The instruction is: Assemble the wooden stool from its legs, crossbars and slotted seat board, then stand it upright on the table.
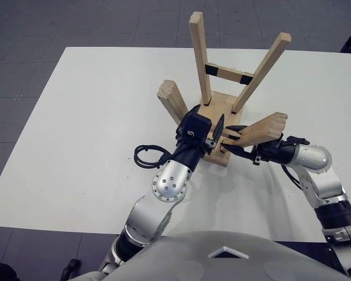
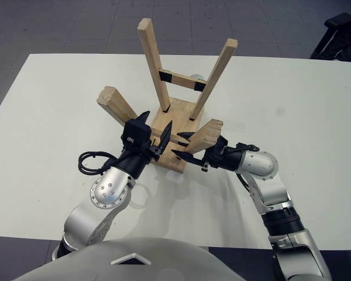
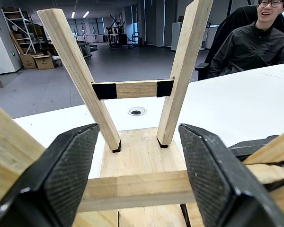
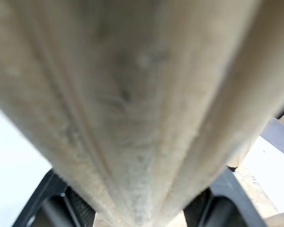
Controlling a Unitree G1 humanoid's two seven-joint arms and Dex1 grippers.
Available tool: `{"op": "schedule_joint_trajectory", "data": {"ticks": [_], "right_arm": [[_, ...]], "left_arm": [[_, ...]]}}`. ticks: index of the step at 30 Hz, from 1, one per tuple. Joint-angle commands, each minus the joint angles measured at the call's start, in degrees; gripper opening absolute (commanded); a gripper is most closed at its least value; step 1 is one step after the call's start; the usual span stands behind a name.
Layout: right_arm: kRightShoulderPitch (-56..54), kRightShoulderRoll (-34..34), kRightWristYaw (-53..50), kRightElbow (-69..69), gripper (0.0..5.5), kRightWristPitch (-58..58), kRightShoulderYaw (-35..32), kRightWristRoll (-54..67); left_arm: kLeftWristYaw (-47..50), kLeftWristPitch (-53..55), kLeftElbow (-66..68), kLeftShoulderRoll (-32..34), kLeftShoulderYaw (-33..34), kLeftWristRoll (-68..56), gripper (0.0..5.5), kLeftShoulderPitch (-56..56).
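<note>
White desk (image 1: 76,117), grey floor behind. Left hand (image 3: 141,176) is part shut, its pads either side of the near crossbar (image 3: 146,187) and gripping it, probably to steady or fit that bar. Right hand (image 1: 234,140) is closed on the base of the near right leg (image 1: 263,130), likely to steer its end into the seat board (image 3: 137,151). Stool sits mid-desk, upside down: board flat on the desk, legs pointing up. Far legs (image 1: 200,55) stand close to upright, splaying slightly, joined by the far crossbar (image 1: 228,74) with black-taped ends. Near right leg's long axis tilts low, out to the right; near left leg (image 1: 172,96) leans out left. Near pair looks not fully seated; flipping upright not yet done.
</note>
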Motion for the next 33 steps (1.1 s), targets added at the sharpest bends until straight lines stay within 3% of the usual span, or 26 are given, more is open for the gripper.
{"op": "schedule_joint_trajectory", "data": {"ticks": [1, 5, 13, 18, 23, 27, 30, 33], "right_arm": [[3.6, -2.0, 1.3, 2.7, 2.02, 3.5, 2.3, -5.6], [3.4, -2.5, 1.7, 3.4, 2.02, 5.1, 3.4, -6.6], [1.9, -7.0, 6.2, 4.7, 2.02, 12.3, 6.3, -6.9], [-0.2, -11.0, 9.9, 4.8, 2.02, 17.5, 8.0, -6.6], [-1.8, -12.8, 11.4, 6.6, 2.02, 18.1, 8.3, -6.3], [-1.4, -12.3, 10.5, 7.3, 2.02, 17.0, 8.6, -6.2], [-1.3, -12.1, 10.3, 7.2, 2.02, 16.6, 9.0, -6.3], [-1.0, -11.2, 9.4, 7.3, 2.02, 15.9, 9.3, -6.8]], "left_arm": [[-0.8, 9.2, 4.7, 0.1, -1.6, -1.3, 3.12, 7.1], [-4.1, 5.5, -5.1, -3.7, 1.1, -7.9, 3.12, 1.8], [-4.6, 17.2, -13.3, -10.3, 27.7, -24.0, 3.12, -16.5], [-2.9, 20.1, -15.2, -9.7, 38.6, -34.0, 3.12, -22.1], [0.1, 20.7, -15.0, -3.5, 53.9, -41.9, 3.12, -28.7], [1.3, 22.4, -7.4, 5.5, 64.7, -44.3, 3.12, -30.6], [2.3, 22.4, -0.1, 10.5, 67.7, -40.6, 3.12, -28.6], [4.4, 20.3, 6.6, 11.9, 65.8, -33.5, 3.12, -25.2]]}}
